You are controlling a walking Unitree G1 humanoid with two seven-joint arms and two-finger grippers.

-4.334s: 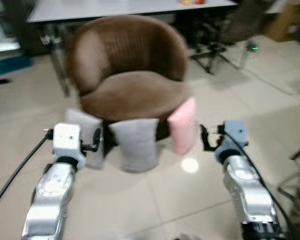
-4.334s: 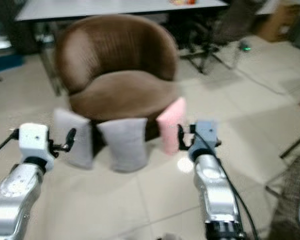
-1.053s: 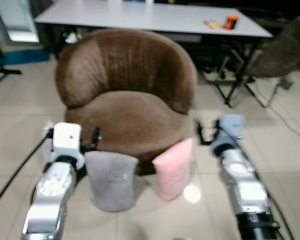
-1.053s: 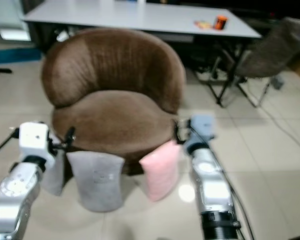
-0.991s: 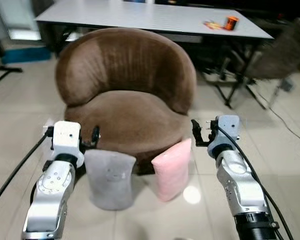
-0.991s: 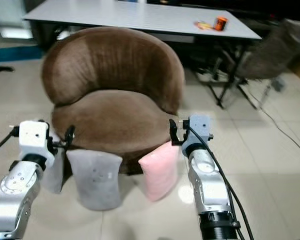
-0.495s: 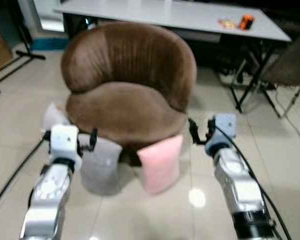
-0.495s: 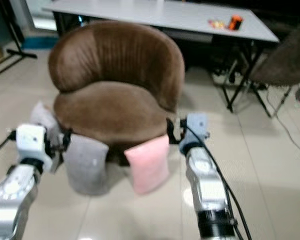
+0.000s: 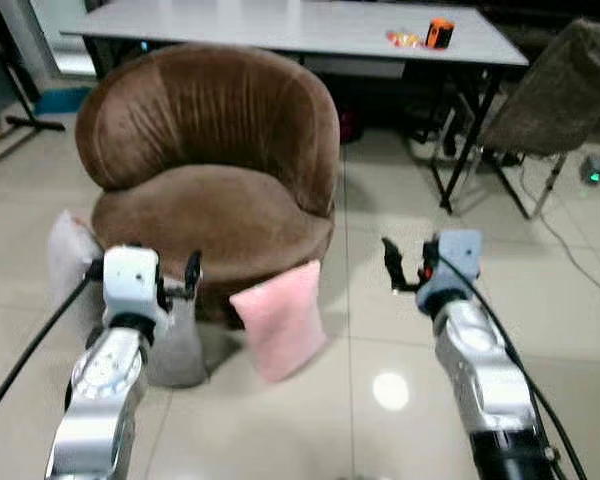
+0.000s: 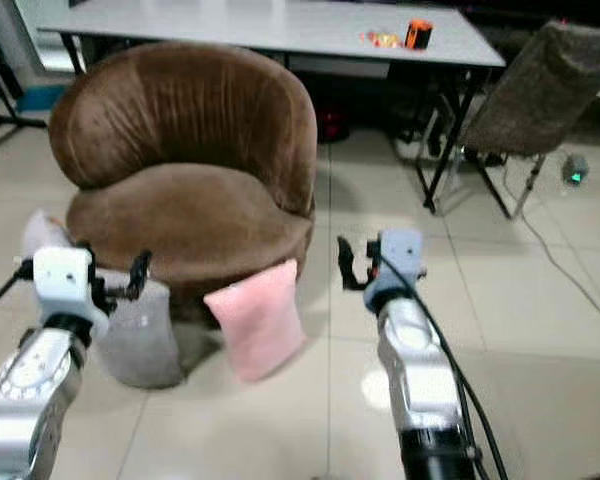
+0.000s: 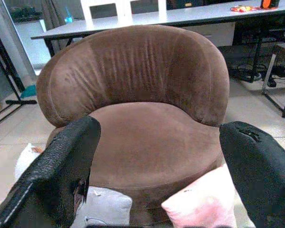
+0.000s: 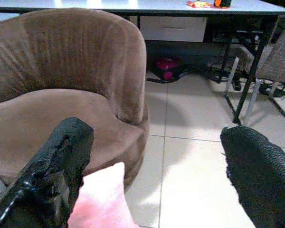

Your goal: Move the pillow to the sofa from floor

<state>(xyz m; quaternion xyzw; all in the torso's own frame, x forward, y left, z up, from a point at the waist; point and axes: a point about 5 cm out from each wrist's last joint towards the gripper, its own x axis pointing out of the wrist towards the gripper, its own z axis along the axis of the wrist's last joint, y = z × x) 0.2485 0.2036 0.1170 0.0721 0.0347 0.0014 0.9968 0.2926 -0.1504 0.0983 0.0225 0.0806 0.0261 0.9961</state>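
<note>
**Pillows on the floor, both pincers spread and empty**

A pink, soft rectangular pillow (image 9: pixel 280 318) stands tilted on the pale tiled floor (image 9: pixel 400 330), leaning against the front base of the round brown velvet tub sofa (image 9: pixel 212 170). Just to its left a grey fabric pillow (image 9: pixel 175 340) stands against the same base, partly hidden behind the left arm, and a pale whitish pillow (image 9: pixel 68 255) rests at the sofa's left side. The sofa seat is bare.

The left pincer (image 9: pixel 148 278) is raised in front of the grey pillow, its fingers wide apart, gripping nothing. The right pincer (image 9: pixel 408 268) hangs above the floor to the right of the pink pillow, near it but apart, likewise spread wide and empty.

Behind the sofa stands a long grey table (image 9: pixel 310 25) bearing a small orange can (image 9: pixel 439 32); a dark folding chair (image 9: pixel 560 90) sits to the right.
</note>
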